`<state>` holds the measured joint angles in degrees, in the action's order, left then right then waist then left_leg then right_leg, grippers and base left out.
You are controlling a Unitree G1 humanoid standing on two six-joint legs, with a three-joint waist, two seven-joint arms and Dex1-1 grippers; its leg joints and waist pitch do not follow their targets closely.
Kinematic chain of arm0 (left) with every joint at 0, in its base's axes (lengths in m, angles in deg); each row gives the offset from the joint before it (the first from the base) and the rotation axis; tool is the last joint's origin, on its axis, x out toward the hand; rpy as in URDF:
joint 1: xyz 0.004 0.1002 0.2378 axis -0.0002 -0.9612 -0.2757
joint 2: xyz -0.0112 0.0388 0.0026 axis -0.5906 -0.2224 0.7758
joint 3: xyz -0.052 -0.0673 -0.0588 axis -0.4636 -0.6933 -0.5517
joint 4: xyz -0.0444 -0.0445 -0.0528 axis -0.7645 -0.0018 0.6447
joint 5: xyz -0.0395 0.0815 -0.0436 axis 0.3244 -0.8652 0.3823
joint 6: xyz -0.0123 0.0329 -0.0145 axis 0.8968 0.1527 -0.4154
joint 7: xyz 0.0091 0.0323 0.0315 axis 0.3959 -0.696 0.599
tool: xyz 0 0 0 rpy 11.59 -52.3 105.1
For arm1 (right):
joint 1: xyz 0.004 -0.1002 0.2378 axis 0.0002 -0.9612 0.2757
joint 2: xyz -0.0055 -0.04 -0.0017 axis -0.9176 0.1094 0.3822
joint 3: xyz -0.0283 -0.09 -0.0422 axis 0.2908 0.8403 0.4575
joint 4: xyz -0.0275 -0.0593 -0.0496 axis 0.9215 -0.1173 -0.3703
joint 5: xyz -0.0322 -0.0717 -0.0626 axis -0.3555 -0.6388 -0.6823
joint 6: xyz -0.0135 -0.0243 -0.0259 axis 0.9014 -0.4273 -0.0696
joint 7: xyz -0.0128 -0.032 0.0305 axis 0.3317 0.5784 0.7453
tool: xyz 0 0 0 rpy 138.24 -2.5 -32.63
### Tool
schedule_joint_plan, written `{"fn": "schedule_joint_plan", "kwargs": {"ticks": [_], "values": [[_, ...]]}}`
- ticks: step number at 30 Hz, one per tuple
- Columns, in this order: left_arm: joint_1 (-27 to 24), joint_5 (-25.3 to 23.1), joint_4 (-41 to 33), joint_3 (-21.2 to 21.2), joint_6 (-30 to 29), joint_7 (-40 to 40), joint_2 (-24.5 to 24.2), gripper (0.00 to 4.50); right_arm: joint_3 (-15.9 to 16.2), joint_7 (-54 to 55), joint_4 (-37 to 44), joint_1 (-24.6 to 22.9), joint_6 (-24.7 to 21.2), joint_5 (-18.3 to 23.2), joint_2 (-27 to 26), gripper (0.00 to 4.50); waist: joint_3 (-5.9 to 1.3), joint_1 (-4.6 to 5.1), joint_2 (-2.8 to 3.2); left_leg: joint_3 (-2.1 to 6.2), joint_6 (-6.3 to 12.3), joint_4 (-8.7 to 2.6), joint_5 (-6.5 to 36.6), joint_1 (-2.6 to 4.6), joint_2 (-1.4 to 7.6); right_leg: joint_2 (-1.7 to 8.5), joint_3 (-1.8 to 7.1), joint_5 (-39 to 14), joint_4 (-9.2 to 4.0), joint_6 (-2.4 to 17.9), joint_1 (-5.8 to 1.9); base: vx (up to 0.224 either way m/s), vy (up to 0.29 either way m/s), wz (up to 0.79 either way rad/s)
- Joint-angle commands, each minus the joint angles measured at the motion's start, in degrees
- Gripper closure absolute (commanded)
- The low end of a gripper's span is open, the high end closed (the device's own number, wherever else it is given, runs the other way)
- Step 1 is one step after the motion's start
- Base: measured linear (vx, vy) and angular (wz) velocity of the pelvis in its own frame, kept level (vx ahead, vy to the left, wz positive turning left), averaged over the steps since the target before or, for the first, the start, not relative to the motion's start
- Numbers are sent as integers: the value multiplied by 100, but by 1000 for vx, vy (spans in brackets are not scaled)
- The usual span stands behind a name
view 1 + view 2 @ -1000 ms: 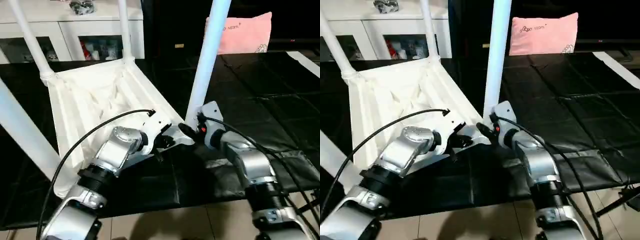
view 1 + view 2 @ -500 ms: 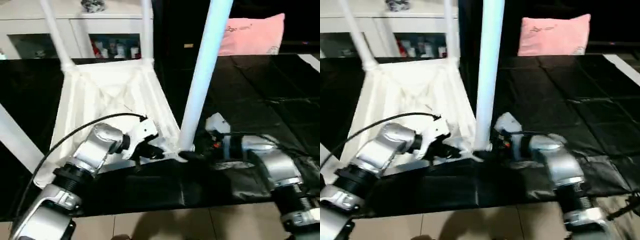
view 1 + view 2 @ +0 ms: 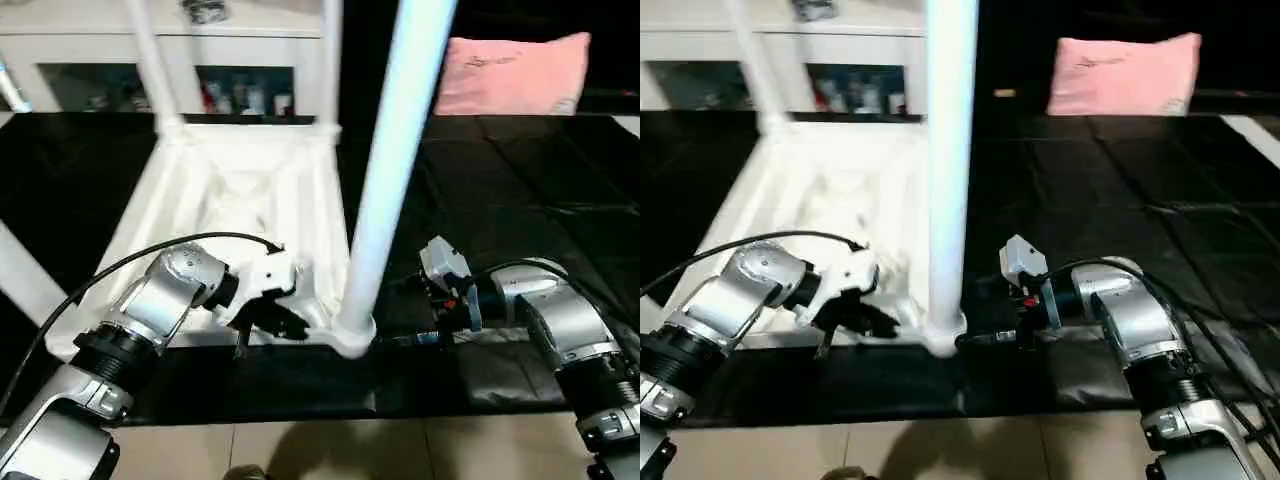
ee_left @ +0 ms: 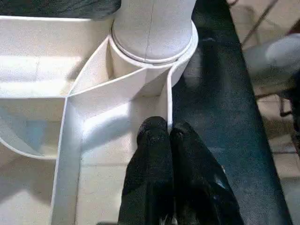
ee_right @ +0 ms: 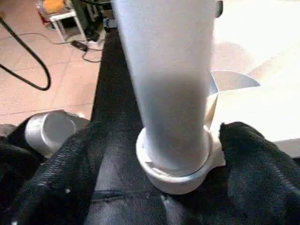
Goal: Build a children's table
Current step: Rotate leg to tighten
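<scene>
Right wrist view puts the nearest leg point(image 5: 164, 84) dead ahead of the right pincer point(image 5: 154, 154), at twelve o'clock between its two black fingers point(image 5: 243, 154), which stand wide apart on either flank of the tube without clearly touching it; the leg's long axis runs straight up, its foot seated in the round corner socket point(image 5: 176, 176) of the upturned tabletop point(image 3: 240, 190); in the left eye view that socket sits just at nine o'clock of the right pincer point(image 3: 425, 335), and at three o'clock of the left pincer point(image 3: 285, 325); the left pincer has its fingers pressed together, tips astride the tabletop's thin rim just short of the socket, gripping that rim; both arms are near, but I judge the right the better placed to grip or press the tube, since it alone straddles it.

The tabletop is white plastic, rectangular, lying ribs-up on the black-covered table point(image 3: 520, 180); two more white legs point(image 3: 145, 60) rise from its far corners at about eleven and twelve o'clock, and another slants off at nine o'clock.
</scene>
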<state>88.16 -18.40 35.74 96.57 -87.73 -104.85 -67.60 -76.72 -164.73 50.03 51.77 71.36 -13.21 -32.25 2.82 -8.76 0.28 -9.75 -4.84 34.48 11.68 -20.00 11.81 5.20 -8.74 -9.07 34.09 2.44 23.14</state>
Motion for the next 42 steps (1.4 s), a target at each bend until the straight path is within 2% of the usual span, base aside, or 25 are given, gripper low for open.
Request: {"fn": "schedule_joint_plan", "kwargs": {"ticks": [1,4,5,7,8,10,13,15,18,20,28,31,34,35,37,38,40,42], "values": [[110,89,-253,176,176,-321,59,450,40,-109,-18,109,38,106,24,80,-415,38,-32,30,394,-385,642,7,224,425,415,-1587,-369,872,-350,0,0,0],[134,83,-282,266,260,-434,55,450,64,-236,-69,147,4,194,6,89,-411,22,-40,26,394,-385,669,0,212,430,414,-1739,-392,789,-358,0,0,0],[131,81,-295,281,274,-450,62,450,58,-258,-83,150,13,199,-7,121,-414,13,-39,29,386,-384,648,-2,212,428,410,-1755,-392,767,-357,0,0,0],[122,78,-321,302,281,-468,75,450,52,-278,-99,148,32,199,-31,127,-413,5,-37,30,378,-385,652,-2,214,428,407,-1798,-399,745,-352,0,0,0],[117,77,-337,317,284,-479,82,450,54,-300,-108,145,38,205,-47,129,-415,0,-23,33,363,-386,656,-4,214,429,406,-1798,-397,741,-355,0,0,0],[115,75,-356,341,293,-493,101,450,66,-331,-116,126,55,218,-83,163,-418,-5,-22,35,357,-386,652,-5,217,426,408,-1763,-394,750,-352,0,0,0],[140,71,-340,369,311,-486,139,450,113,-360,-108,83,76,264,-120,179,-419,-11,-18,35,351,-384,674,-5,215,425,403,-1755,-396,754,-356,0,0,0],[146,70,-332,375,322,-485,148,450,134,-377,-104,70,62,287,-123,216,-419,-11,-17,36,348,-386,670,-3,214,421,402,-1772,-398,739,-354,0,0,0],[145,65,-329,384,342,-491,149,450,159,-392,-97,40,72,275,-137,226,-423,-17,-12,37,335,-384,662,-7,211,422,402,-1767,-398,730,-359,0,0,0],[147,61,-325,387,350,-495,146,450,163,-404,-88,28,65,270,-142,248,-425,-19,-12,37,336,-383,658,-5,210,420,402,-1744,-397,733,-360,0,0,0],[132,18,-271,336,218,-326,173,450,208,-462,68,-104,-70,345,-117,255,-427,-23,4,37,331,-382,676,0,214,417,402,-1718,-393,743,-360,0,0,0],[117,27,-149,70,-192,328,409,450,110,-296,311,-326,-227,497,-164,255,-423,-51,9,34,325,-383,693,13,220,413,405,-1703,-401,752,-354,0,0,0],[100,113,-127,-215,-603,918,680,450,-14,109,530,-568,-325,540,-285,255,-413,-76,13,25,278,-386,834,54,219,420,405,-1913,-452,712,-333,0,0,0],[89,170,-149,-334,-789,1137,799,450,-65,374,574,-655,-334,500,-373,255,-402,-66,22,30,247,-391,908,50,212,418,400,-1966,-463,711,-334,0,0,0],[82,246,-186,-535,-1093,1525,1014,450,-134,962,564,-772,-339,346,-599,255,-379,-5,2,34,200,-406,987,23,194,418,377,-2202,-497,599,-349,0,0,0],[82,256,-196,-589,-1174,1641,1078,450,-153,1157,546,-798,-360,286,-679,255,-380,27,-2,40,168,-397,1089,41,155,427,338,-2542,-555,462,-352,0,0,0],[81,246,-214,-645,-1284,1816,1177,450,-174,1509,490,-828,-415,165,-813,256,-376,117,-22,58,156,-398,1051,-28,115,415,303,-2711,-577,288,-399,0,0,0],[152,175,-83,-760,-1437,2377,1540,450,-103,2356,273,-855,-331,-202,-1203,257,-361,235,-20,47,161,-378,1107,-15,77,392,275,-2899,-636,141,-356,0,0,0]]}}
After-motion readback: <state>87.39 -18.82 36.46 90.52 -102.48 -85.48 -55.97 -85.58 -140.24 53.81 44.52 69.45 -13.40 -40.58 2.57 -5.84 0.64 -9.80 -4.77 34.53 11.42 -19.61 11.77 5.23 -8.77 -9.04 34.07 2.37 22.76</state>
